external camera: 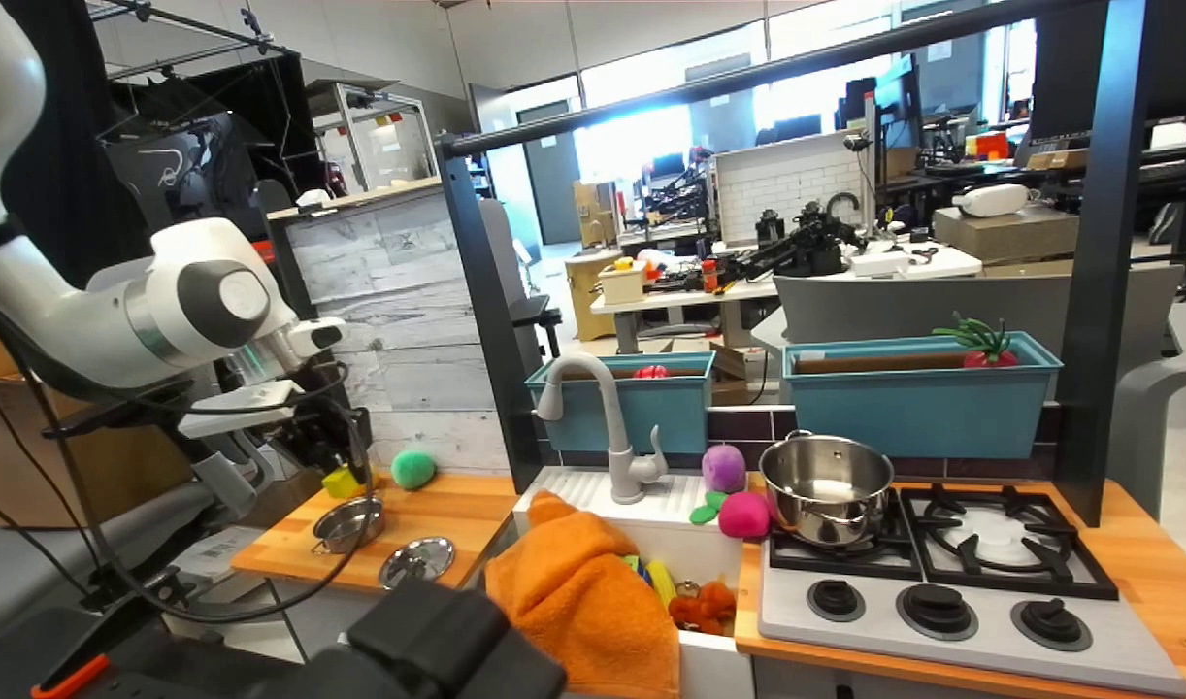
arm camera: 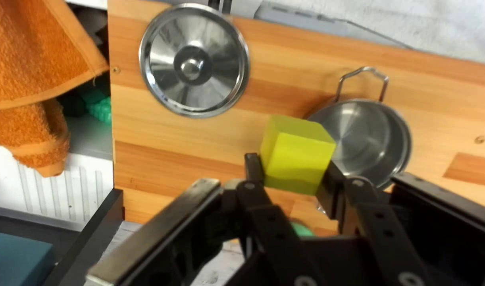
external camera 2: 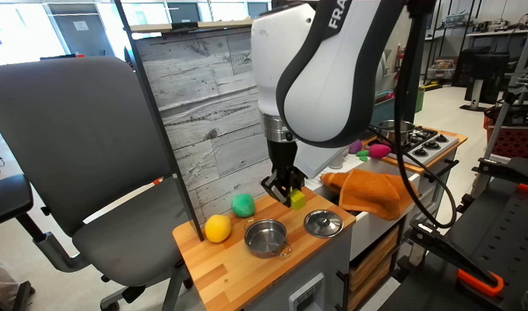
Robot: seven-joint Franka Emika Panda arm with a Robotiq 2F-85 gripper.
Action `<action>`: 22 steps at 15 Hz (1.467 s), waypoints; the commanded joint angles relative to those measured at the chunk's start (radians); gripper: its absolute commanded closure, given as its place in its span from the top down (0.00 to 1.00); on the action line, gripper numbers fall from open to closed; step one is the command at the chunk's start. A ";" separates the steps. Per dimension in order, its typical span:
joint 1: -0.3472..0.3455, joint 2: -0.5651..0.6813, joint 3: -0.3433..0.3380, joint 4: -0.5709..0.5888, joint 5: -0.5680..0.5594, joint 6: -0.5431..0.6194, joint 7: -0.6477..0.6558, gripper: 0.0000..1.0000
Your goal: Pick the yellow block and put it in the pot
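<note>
The yellow block (arm camera: pixel 300 159) is a small cube held between the fingertips of my gripper (arm camera: pixel 292 172). The block also shows in both exterior views (external camera: pixel 340 482) (external camera 2: pixel 297 200), raised above the wooden counter. The pot (external camera 2: pixel 266 237) is a small, shallow, shiny silver one with wire handles, standing upright on the counter. In the wrist view the pot (arm camera: pixel 365 135) lies just right of the block, which overlaps its rim in the picture; its inside shows no object. In an exterior view the pot (external camera: pixel 348 525) appears just below the block. My gripper (external camera 2: pixel 292 196) is shut on the block.
A silver lid (external camera 2: pixel 323 223) lies on the counter beside the pot. A green ball (external camera 2: pixel 243 205) and a yellow ball (external camera 2: pixel 217 228) sit near the wall panel. An orange towel (external camera: pixel 593 592) hangs over the sink. A larger silver pot (external camera: pixel 826 485) stands on the stove.
</note>
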 commanded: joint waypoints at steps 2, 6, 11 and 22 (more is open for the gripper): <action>0.101 -0.090 -0.015 -0.068 -0.067 -0.130 0.109 0.11; 0.124 -0.088 -0.007 -0.044 -0.092 -0.116 0.164 0.11; 0.114 -0.077 0.005 0.019 -0.089 -0.141 0.167 0.11; 0.067 -0.018 0.022 0.214 -0.097 -0.305 0.166 0.62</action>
